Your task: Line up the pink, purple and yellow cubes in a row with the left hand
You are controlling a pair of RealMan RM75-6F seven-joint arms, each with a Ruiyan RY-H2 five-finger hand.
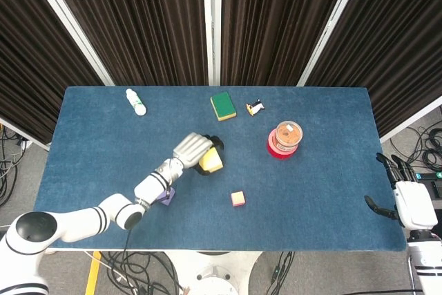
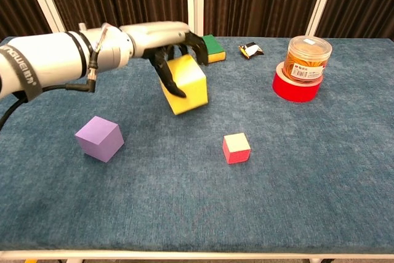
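The left hand [image 2: 165, 44] has its dark fingers wrapped over the top and side of the big yellow cube [image 2: 183, 84], holding it tilted and clear of the blue felt worktop [image 2: 295, 201], roughly over the middle of it. From the head view most of the cube [image 1: 211, 162] shows beyond the same hand.

The lilac purple cube [image 2: 99, 138] sits flat toward the near left edge, well apart from the yellow one. The small pink cube with a pale top [image 2: 236, 148] rests near the centre of the near edge, just to the right of the raised cube.

Along the far edge lie a green and yellow sponge [image 1: 223, 106] and a small penguin figure [image 1: 255, 108], with a white bottle [image 1: 136, 101] toward the far left corner. A clear jar of rubber bands [image 2: 306, 58] stands on a red tape roll [image 2: 297, 85] on the right half.

The right hand [image 1: 407, 202] hangs off the near right corner, fingers spread, holding nothing.
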